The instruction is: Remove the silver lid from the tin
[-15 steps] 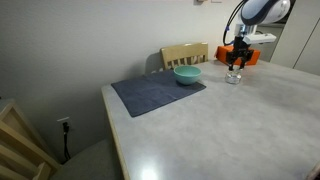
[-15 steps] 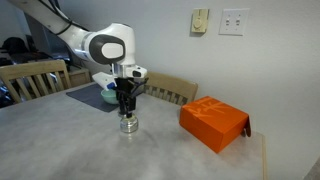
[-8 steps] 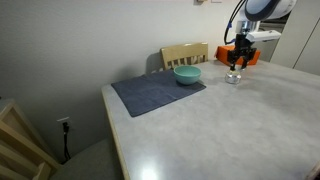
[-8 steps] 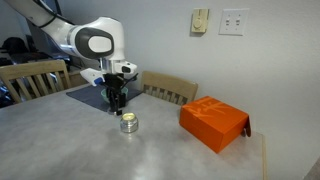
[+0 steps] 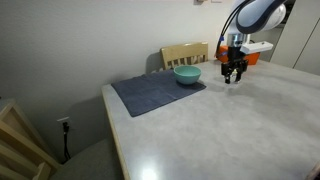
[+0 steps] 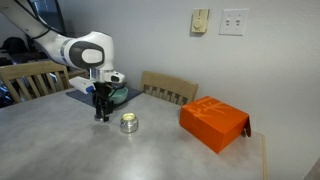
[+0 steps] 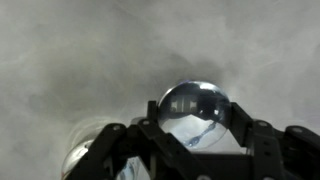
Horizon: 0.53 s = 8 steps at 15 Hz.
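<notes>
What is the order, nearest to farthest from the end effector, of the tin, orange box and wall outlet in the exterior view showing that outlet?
1. Tin, on the table beside the end effector.
2. Orange box, farther along the table.
3. Wall outlet, low on the wall past the mat.

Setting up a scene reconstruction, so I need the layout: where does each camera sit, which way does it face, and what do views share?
An exterior view: high, off the table corner, facing the wall across mat and bowl; arm and end effector far right.
An exterior view: well above table height, facing the light switches; arm left, tin near centre, box right.
Wrist view: looks down at the table; end effector fingers grip the lid.
Shared: both exterior views show arm, bowl, box.
</notes>
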Tool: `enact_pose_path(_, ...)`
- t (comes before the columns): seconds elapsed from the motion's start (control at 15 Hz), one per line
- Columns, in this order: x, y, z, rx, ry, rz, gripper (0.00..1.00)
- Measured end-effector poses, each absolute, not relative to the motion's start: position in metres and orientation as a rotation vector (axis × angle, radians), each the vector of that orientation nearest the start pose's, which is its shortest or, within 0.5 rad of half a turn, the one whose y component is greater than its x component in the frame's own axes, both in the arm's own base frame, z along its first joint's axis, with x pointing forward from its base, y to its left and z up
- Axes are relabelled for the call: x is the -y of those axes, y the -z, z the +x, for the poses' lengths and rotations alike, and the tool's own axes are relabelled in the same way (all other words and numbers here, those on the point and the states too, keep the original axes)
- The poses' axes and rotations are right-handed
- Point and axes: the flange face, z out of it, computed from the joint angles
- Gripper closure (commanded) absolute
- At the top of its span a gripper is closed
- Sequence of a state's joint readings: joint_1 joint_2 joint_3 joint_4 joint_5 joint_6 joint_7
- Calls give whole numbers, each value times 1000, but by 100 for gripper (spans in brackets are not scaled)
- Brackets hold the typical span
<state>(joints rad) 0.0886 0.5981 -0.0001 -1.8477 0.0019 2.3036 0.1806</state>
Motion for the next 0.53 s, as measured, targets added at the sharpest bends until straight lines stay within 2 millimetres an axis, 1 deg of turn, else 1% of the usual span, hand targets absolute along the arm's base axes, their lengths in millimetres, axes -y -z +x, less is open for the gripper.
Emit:
enact_pose_path(0.27,-70,-169,628,-3,-245,-3165,56)
enact_pose_path(0.53,-73,-157,635,95,-248,-3166,56)
